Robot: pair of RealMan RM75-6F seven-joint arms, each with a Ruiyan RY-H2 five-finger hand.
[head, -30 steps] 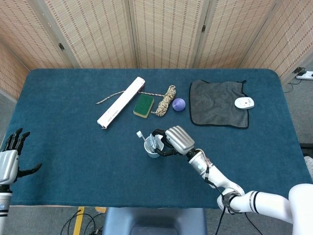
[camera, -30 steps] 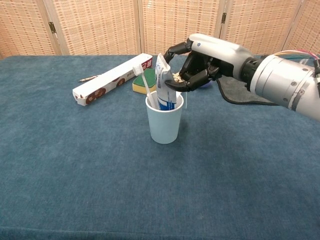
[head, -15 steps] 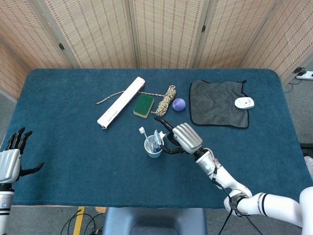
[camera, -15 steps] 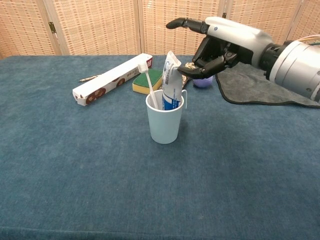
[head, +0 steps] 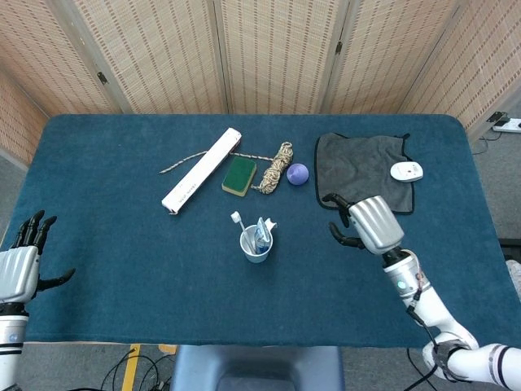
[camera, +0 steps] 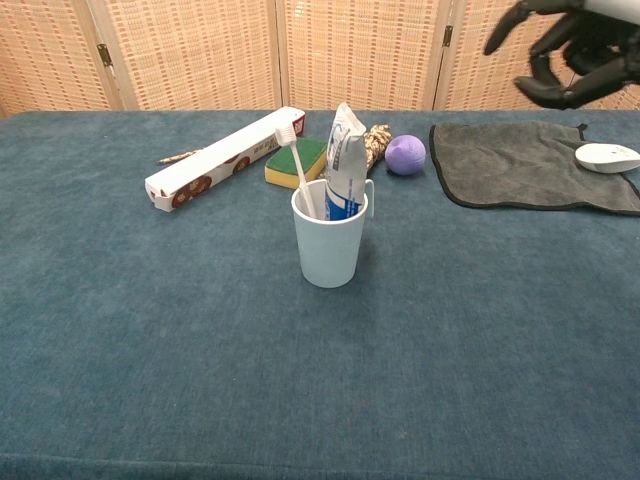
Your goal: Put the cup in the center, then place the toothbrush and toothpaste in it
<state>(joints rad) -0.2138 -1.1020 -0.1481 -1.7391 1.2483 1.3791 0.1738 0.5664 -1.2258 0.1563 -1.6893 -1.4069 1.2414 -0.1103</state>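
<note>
Cup point(camera: 329, 243) upright at table centre, toothbrush point(camera: 296, 166) and toothpaste point(camera: 344, 165) standing inside. Light, thin-walled, likely tippy; best gripped mid-wall. Right hand point(head: 366, 223) raised, empty, fingers apart; left hand point(head: 19, 265) likewise spread.

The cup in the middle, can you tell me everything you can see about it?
The cup is light blue, plain and looks like plastic or paper, wider at the rim than at the base. It stands upright on the blue tablecloth near the table's center. Inside it lean a white toothbrush, bristles up, and a toothpaste tube printed in blue and white, both sticking out above the rim. No hand touches it; the right hand hovers off to the side.
</note>
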